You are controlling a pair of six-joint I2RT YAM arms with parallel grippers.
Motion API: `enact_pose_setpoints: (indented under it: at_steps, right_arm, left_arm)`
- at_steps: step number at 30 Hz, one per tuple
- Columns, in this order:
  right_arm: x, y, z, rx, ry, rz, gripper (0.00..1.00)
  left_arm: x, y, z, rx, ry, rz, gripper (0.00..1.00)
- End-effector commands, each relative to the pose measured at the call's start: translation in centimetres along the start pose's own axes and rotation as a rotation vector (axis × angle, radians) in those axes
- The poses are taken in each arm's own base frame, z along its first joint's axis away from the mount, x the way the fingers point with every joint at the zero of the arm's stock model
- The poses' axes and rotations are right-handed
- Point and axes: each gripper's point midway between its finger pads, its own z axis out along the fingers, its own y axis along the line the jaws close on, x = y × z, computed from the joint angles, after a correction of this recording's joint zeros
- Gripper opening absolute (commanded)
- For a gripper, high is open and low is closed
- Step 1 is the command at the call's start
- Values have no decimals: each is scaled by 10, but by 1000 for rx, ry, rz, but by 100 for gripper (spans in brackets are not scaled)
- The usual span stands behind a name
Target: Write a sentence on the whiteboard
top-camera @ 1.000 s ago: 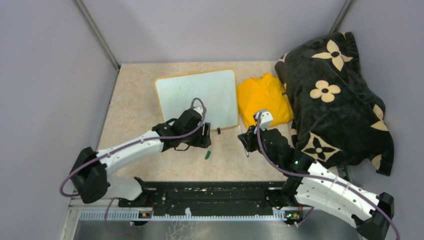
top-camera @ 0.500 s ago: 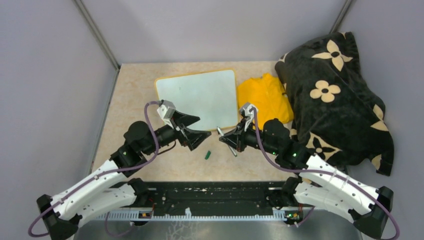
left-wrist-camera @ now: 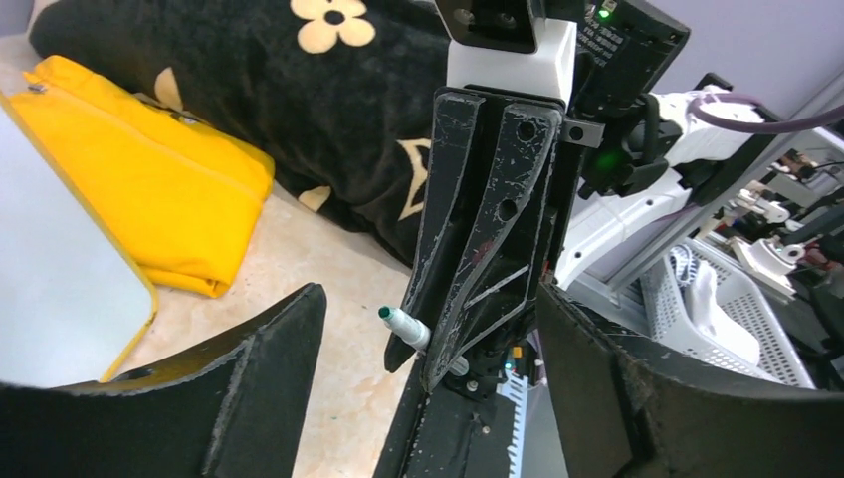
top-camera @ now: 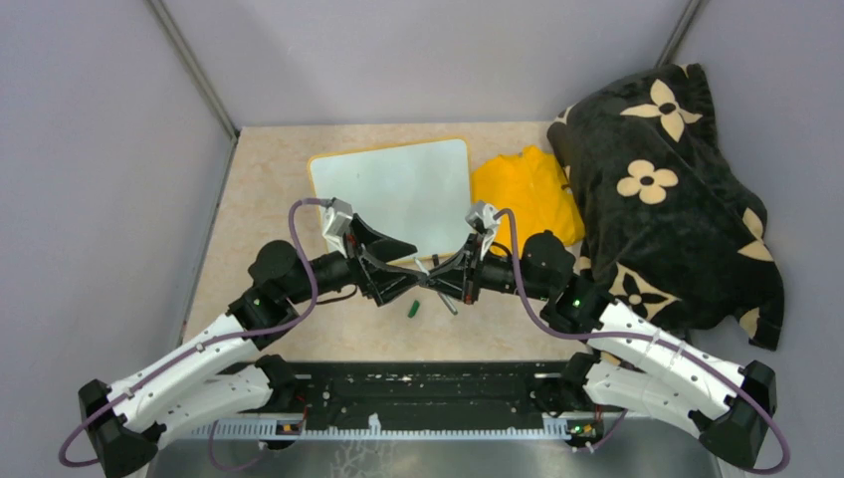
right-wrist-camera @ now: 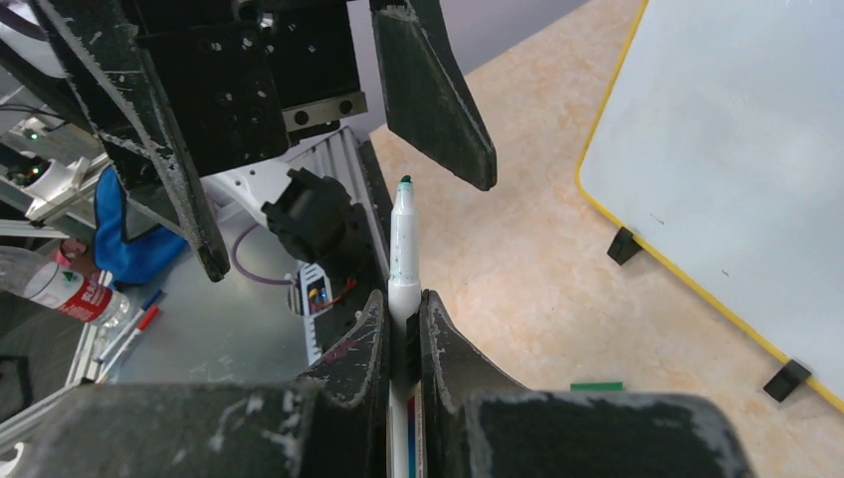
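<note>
Mid-frame below whiteboard [top-camera: 393,194] lower edge: right gripper [right-wrist-camera: 403,304] clamps marker [right-wrist-camera: 402,249], tip between left gripper's [top-camera: 410,271] wide-spread jaws.

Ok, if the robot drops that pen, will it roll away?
Probably: the pen looks round and smooth, and the table is flat. It also looks thin, so likely light, and stiff, standing straight from the right gripper.

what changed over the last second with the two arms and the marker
The left tool drew back from the near edge of the whiteboard, swung to face right and stands open. The right tool, shut on the uncapped marker, turned left and moved in, so the marker tip now points between the left tool's fingers. The whiteboard, green cap, yellow cloth and black blanket stayed put.
</note>
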Motion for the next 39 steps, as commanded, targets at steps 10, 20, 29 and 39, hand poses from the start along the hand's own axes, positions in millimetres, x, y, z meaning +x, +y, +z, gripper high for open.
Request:
enact_pose_setpoints:
  at_steps: [10, 20, 29, 39]
  right_arm:
    - [-41, 30, -5, -113, -131, -43, 0]
    - [-39, 34, -7, -133, -136, -41, 0]
    - [-37, 37, -9, -152, -134, -43, 0]
    - [-35, 38, -10, -165, -134, -49, 0]
  left_arm:
    - [0, -28, 3, 166, -29, -108, 63]
    - [0, -35, 3, 218, -58, -164, 44]
    - [-8, -43, 4, 270, -85, -200, 33]
    - [-7, -48, 5, 305, -78, -227, 17]
